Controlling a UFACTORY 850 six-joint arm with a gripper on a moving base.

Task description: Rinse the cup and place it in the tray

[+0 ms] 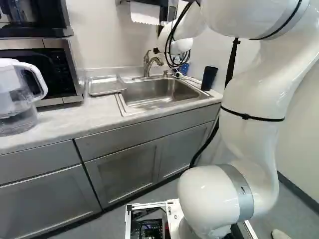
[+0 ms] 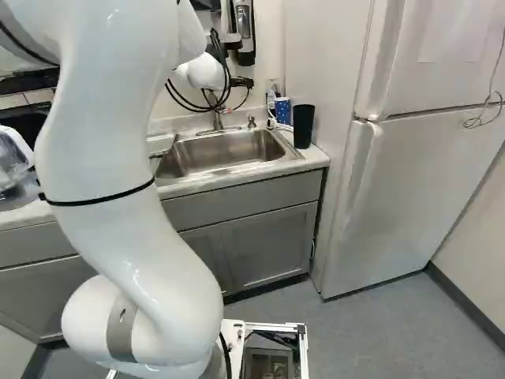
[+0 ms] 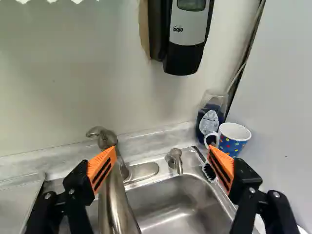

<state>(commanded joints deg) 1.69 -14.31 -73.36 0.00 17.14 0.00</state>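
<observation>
Holding the end effector [image 2: 241, 82] spread apart near the faucet [image 3: 114, 195], with the polka-dot mug [image 3: 235, 141] beside a blue bottle [image 3: 208, 122].

My gripper [image 2: 245, 82]: black, two angular fingers [image 3: 78, 187], silver screw heads [image 3: 71, 191] on black linkages outboard of jaws. Pads [image 3: 102, 168] orange, wedge-shaped, dark slanted slots, on jaws' inner sides. Behind jaws: white rounded wrist [image 2: 205, 73], thin black cables [image 2: 226, 83] looping off it. Further back from jaws: glossy white arm [image 1: 249, 92], bulbous joints, black tie [image 1: 251, 117] around it, grey ring [image 1: 239, 191] with small round mark. Farthest from jaws: pale metal base frame [image 2: 303, 347], electronics [image 1: 147, 229] inside.
</observation>
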